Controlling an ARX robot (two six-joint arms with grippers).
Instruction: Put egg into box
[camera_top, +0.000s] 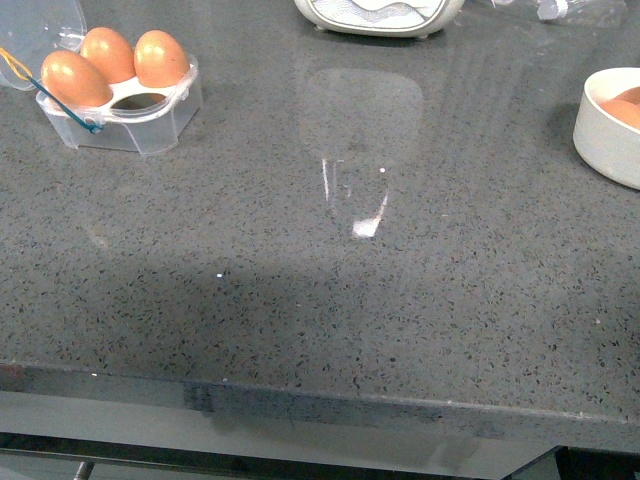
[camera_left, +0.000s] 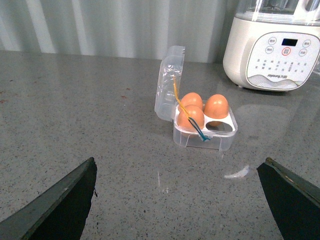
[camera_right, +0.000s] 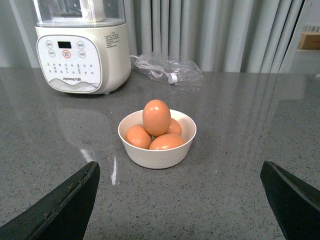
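I'm seeing the left gripper hanging wide open, gripping nothing, facing the box on the counter. Its lid is standing up, three eggs are sitting inside, one cell is empty. The right gripper is gaping too, facing the bowl holding four eggs.

— Box condition?
— The clear four-cell box stands upright at the far left of the bench. Its lid is hinged open and standing. A yellow band and a blue band trail over one egg.
— Contents?
— Three brown eggs, each seated on end. The front right cell is empty.
— Other eggs?
— Four brown eggs lie piled in a white bowl at the right, with the top egg upright.
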